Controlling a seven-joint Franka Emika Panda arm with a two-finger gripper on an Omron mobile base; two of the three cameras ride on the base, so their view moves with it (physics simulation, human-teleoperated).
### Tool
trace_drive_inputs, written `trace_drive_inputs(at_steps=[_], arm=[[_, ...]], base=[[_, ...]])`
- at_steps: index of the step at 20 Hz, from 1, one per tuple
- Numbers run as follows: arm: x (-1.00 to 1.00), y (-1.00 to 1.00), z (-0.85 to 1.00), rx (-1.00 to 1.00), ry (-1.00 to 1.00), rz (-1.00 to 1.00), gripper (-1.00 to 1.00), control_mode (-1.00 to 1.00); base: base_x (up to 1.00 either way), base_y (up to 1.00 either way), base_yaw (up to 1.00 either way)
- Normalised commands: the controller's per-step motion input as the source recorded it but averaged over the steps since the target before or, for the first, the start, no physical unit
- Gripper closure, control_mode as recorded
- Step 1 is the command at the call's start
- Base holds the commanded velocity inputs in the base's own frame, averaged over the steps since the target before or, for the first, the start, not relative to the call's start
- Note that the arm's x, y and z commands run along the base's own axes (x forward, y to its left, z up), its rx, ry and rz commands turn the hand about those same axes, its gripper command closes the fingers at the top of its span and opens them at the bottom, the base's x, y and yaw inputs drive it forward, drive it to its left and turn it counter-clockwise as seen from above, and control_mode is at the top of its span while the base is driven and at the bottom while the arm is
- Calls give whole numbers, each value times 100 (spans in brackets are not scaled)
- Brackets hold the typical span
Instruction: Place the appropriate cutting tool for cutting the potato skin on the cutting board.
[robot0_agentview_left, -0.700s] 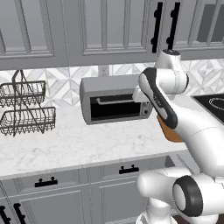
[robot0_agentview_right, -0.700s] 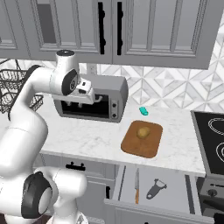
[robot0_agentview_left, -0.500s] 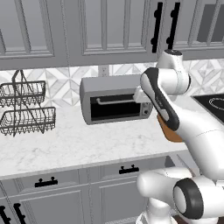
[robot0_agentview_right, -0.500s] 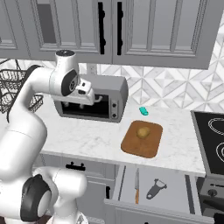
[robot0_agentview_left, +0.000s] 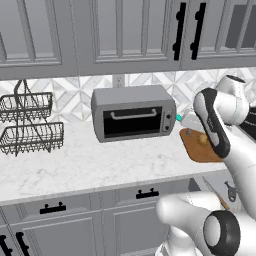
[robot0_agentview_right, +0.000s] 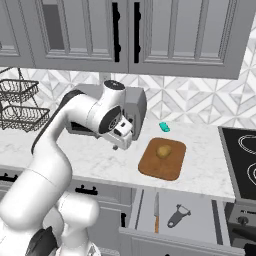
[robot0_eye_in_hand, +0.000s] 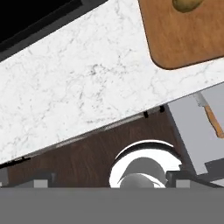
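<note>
White veined marble forms the surface (robot0_agentview_right: 200, 150), on which the flat brown wooden cutting board (robot0_agentview_right: 162, 158) with rounded corners is laid, the small roundish yellow-tan potato (robot0_agentview_right: 164, 150) resting on it. A grey toaster oven (robot0_agentview_left: 133, 118) is set just beside the board. A knife (robot0_agentview_right: 156, 214) and peeler (robot0_agentview_right: 178, 215) are seen in the open drawer (robot0_agentview_right: 175, 222) below. The claw (robot0_agentview_right: 119, 145) is held wide, empty, above the surface.

Potato (robot0_agentview_right: 164, 150) on cutting board (robot0_agentview_right: 161, 163), knife (robot0_agentview_right: 156, 214) and peeler (robot0_agentview_right: 178, 215) in open drawer (robot0_agentview_right: 200, 220)
</note>
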Motion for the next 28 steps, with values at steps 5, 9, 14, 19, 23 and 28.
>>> trace_drive_inputs(at_steps=[5,9,14,19,23,28], arm=[[3,-94,-76,-13,10,-23,-100,-100],[-68,-100,-56,-1,7,-15,-100,-100],[-77,-100,-34,0,21,-1,-100,-100],[-34,-89,-2,9,31,0,-100,-100],[-7,-53,-49,7,18,5,-100,-100],[4,0,-54,5,1,19,-100,-100]], base=[[0,0,0],[0,0,0],[0,0,0],[0,0,0],[0,0,0],[0,0,0]])
